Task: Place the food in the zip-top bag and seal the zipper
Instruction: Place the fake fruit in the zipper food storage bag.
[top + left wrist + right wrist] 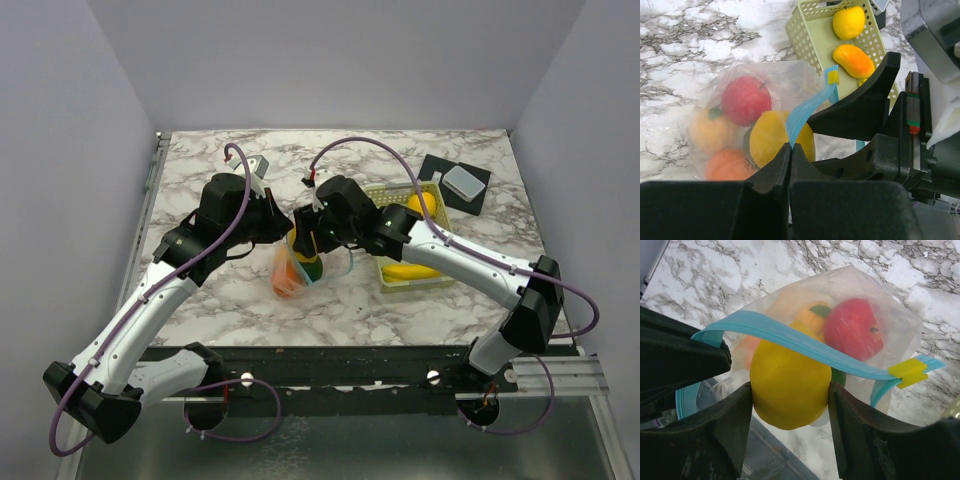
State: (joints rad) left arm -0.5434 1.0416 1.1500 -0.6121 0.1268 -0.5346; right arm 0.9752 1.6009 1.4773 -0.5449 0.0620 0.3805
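Note:
The clear zip-top bag (291, 272) lies in the middle of the table, between both grippers. It holds a red round fruit (745, 99), orange pieces (725, 165) and a green one. My left gripper (791, 146) is shut on the light blue zipper (807, 110) at one end of the mouth and holds it up. My right gripper (790, 390) is opening around a yellow round fruit (787, 382) at the open mouth, just under the zipper strip (790, 337). A yellow slider tab (907, 371) sits at the zipper's far end.
The pale yellow-green basket (372, 192) stands right of the bag. It holds a yellow fruit (848, 22), an orange-yellow piece (854, 60) and a banana (410, 272). A grey block on a black pad (463, 181) lies at the back right.

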